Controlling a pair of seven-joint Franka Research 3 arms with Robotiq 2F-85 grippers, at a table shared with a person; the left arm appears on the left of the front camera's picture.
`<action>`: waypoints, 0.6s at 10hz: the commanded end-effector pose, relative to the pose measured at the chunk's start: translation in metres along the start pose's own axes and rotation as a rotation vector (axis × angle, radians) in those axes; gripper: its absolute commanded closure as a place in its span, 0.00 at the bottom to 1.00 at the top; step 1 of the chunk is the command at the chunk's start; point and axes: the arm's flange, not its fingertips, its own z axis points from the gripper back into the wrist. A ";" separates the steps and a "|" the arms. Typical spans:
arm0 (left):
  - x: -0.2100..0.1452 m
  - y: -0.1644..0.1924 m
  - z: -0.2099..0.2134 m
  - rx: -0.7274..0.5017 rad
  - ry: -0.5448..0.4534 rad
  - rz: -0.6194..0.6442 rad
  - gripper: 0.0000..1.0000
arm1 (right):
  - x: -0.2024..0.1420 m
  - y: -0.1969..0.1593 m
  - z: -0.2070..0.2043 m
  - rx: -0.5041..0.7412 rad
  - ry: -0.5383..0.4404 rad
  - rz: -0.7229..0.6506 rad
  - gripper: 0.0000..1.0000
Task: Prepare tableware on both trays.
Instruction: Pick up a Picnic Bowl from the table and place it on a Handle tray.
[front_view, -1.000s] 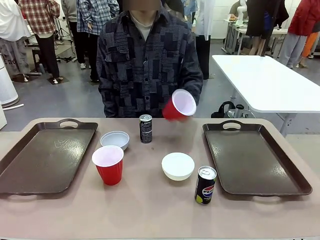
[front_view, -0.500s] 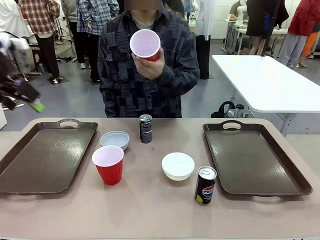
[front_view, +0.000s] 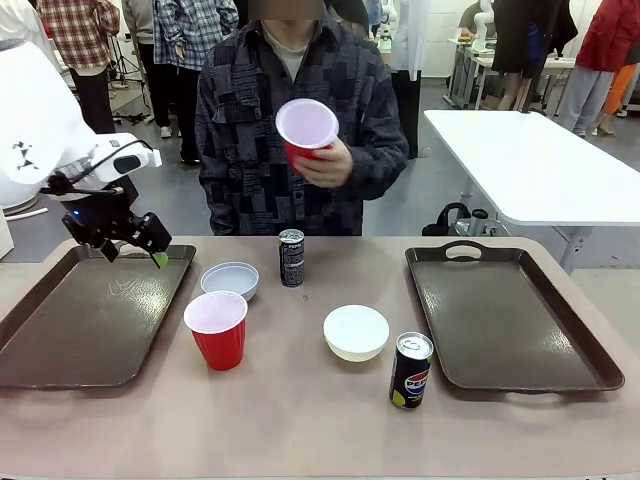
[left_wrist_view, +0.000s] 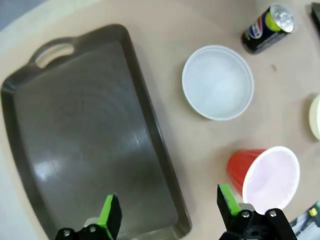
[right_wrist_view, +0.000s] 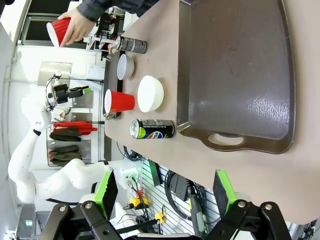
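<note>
My left gripper (front_view: 132, 252) hangs open and empty over the far end of the left tray (front_view: 80, 330), level with one white bowl (front_view: 230, 279). In the left wrist view its jaws (left_wrist_view: 169, 207) stand wide above the tray's rim (left_wrist_view: 160, 145), with that bowl (left_wrist_view: 218, 82), a can (left_wrist_view: 267, 29) and a red cup (left_wrist_view: 265, 175) to the right. On the table stand the red cup (front_view: 216, 328), slim black can (front_view: 291, 257), second bowl (front_view: 356, 331) and Pepsi can (front_view: 411, 370). The person's hand holds another red cup (front_view: 307, 130) at chest height. My right gripper (right_wrist_view: 165, 190) is open beyond the right tray (right_wrist_view: 235, 75).
The right tray (front_view: 510, 320) lies bare at the table's right side. The person stands at the far edge behind the slim can. A white table (front_view: 530, 160) and other people are farther back. Bare tabletop runs along the near edge.
My left arm has swung in from the left and come down over the left tray's far end. The person lifted the red cup from table height to chest height.
</note>
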 end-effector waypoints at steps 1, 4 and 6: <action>0.010 0.007 0.008 -0.017 -0.018 0.038 0.00 | 0.001 -0.002 0.000 0.015 -0.006 0.005 0.00; 0.005 0.005 -0.002 -0.007 -0.001 0.012 0.00 | 0.001 -0.002 0.000 0.015 -0.006 0.005 0.00; 0.005 0.005 -0.002 -0.007 -0.001 0.012 0.00 | 0.001 -0.002 0.000 0.015 -0.006 0.005 0.00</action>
